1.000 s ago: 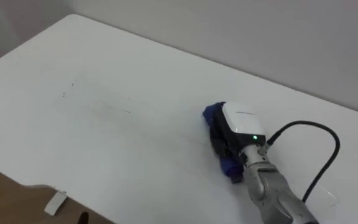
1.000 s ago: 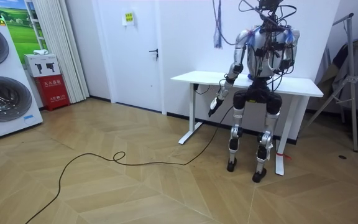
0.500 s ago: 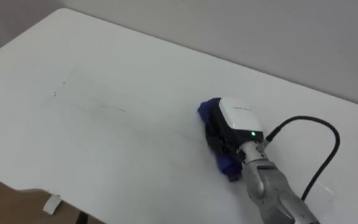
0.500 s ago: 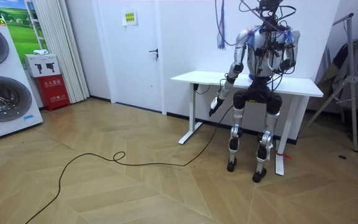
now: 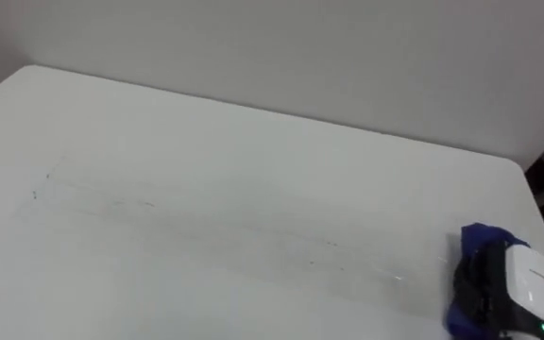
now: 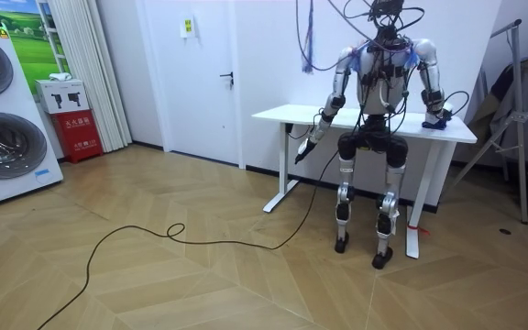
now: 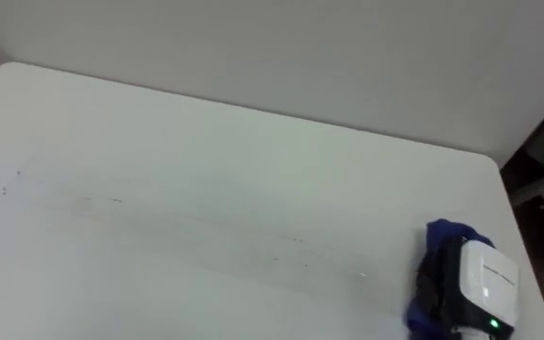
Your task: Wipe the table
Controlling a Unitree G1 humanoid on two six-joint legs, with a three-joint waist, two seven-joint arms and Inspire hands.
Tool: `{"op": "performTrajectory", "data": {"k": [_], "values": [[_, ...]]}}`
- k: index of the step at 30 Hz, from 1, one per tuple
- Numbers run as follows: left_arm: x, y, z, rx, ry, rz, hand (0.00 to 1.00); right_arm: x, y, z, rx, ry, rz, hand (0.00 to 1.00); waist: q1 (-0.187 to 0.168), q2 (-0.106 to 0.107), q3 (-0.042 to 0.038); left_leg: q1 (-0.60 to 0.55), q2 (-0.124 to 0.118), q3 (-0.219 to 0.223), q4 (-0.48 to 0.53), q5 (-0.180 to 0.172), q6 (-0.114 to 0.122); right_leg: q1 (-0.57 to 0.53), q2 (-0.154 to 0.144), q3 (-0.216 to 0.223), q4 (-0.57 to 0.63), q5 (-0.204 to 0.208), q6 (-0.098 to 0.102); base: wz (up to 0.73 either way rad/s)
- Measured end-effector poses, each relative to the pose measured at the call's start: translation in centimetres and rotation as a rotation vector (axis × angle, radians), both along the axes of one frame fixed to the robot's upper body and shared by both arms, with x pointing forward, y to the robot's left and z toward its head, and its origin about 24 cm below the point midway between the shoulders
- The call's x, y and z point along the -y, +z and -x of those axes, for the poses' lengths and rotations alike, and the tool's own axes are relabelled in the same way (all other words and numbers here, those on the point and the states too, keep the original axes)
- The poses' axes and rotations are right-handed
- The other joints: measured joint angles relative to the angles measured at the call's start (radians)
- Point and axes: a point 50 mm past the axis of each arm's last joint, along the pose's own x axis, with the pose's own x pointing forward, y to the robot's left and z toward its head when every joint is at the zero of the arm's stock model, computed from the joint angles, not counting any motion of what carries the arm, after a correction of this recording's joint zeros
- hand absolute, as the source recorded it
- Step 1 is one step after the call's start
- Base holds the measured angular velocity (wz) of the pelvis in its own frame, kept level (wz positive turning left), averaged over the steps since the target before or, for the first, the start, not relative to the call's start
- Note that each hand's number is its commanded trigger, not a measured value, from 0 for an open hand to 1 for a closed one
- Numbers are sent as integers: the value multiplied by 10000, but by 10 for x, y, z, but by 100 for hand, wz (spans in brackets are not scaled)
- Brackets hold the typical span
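Watching from across the room, I'd worry about the wide white table surface running out. The robot's right hand is close to the surface's right end, while its left hand hangs low by the surface's opposite end. An outward sweep could drag the crumpled blue cloth, lying on the surface under that right hand, over the edge. Whether the fingers clamp it or merely press it, I cannot tell.

Right hand, cloth: farther right.
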Motion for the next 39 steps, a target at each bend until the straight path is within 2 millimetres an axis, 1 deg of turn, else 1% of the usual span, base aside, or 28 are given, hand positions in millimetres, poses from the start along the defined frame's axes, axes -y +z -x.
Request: {"op": "performTrajectory", "data": {"k": [1, 2, 3, 6, 14, 17, 20, 21, 22, 23, 25, 27, 30, 32, 34, 37, 39], "values": [[0, 0, -1, 52, -12, -7, 0, 1, 0, 0, -58, 4, 32, 100, 45, -1, 1, 52, 2, 88, -4, -32, 26, -2, 4, 165, 33, 21, -10, -17], [0, 0, -1, 72, -27, -4, 0, 1, -1, 0, -70, 15, 35, 100, 45, 0, 0, 78, 0, 102, 0, -50, 38, 7, 4, 219, 53, 44, -35, -12], [0, 0, 0, 34, -18, 5, 0, 1, -1, 0, -107, 35, 46, 100, 44, -1, 1, 111, -6, 105, 1, -75, 56, 29, 22, 395, 60, 85, 4, -4], [2, -1, 7, -143, -31, 54, 0, 0, -1, -1, -215, 227, 255, 100, 41, -1, 2, 125, 6, 90, 6, -106, 73, 67, 39, 367, 85, 165, 7, 1], [10, -4, 6, -180, -252, 302, 0, -2, 0, -6, -408, 341, 327, 100, 73, 69, 13, 157, 14, 60, 23, -150, 125, 113, 54, 384, 88, 174, 12, 1], [12, -5, 5, -175, -266, 384, 0, -3, 2, -9, -452, 415, 329, 100, 102, 138, 20, 157, 17, 30, 26, -148, 121, 107, 70, 405, 90, 183, -3, -2], [14, -6, 6, -26, 109, 677, 0, -5, 6, -15, -476, 496, 329, 100, 116, 240, 40, 158, 32, 30, 5, -142, 112, 59, 97, 471, 86, 193, -19, -10], [15, -6, 7, 7, 237, 745, 0, -7, 8, -20, -455, 599, 319, 97, 134, 262, 43, 152, 47, 34, -29, -133, 96, -11, 131, 592, 97, 203, -36, -23], [15, -7, 8, -27, 282, 773, 0, -10, 9, -23, -526, 733, 271, 15, 149, 269, 53, 155, 69, 33, -70, -123, 81, -69, 181, 671, 80, 230, -79, -25], [15, -7, 8, -31, 285, 778, 0, -11, 9, -24, -551, 811, 247, 0, 141, 268, 59, 154, 80, 33, -79, -121, 78, -84, 197, 674, 78, 239, -93, -18], [19, -8, 5, -39, 89, 877, 0, -12, 11, -28, -565, 902, 247, 0, 98, 279, 67, 167, 99, 26, -153, -98, 42, -120, 222, 662, 77, 243, -100, -5], [23, -9, 3, 16, 45, 993, 0, -12, 11, -29, -591, 874, 268, 0, 95, 298, 99, 164, 99, 22, -162, -94, 38, -157, 232, 675, 78, 259, -127, -8], [25, -10, 0, 113, 83, 1126, 0, -11, 11, -30, -688, 741, 339, 0, 92, 282, 117, 162, 77, -80, -163, -95, 40, -178, 249, 675, 78, 267, -138, -4], [26, -10, 0, 150, 130, 1194, 0, -9, 11, -29, -733, 674, 405, 0, 84, 275, 154, 161, 78, -81, -163, -95, 40, -184, 251, 672, 79, 268, -141, 0], [27, -10, -2, 193, 118, 1210, 0, -9, 11, -30, -711, 667, 431, 0, 59, 230, 220, 150, 79, -80, -162, -93, 36, -204, 258, 680, 80, 269, -142, 0], [28, -10, -6, 253, -46, 1257, 0, -10, 13, -34, -721, 731, 362, 0, 34, 186, 250, 88, 83, -91, -141, -93, 36, -257, 278, 718, 75, 272, -147, 0], [28, -10, -9, 311, -79, 1291, 0, -10, 15, -37, -748, 782, 266, 0, 24, 180, 251, 44, 84, -90, -140, -66, -5, -303, 281, 720, 77, 276, -154, -2]]}}
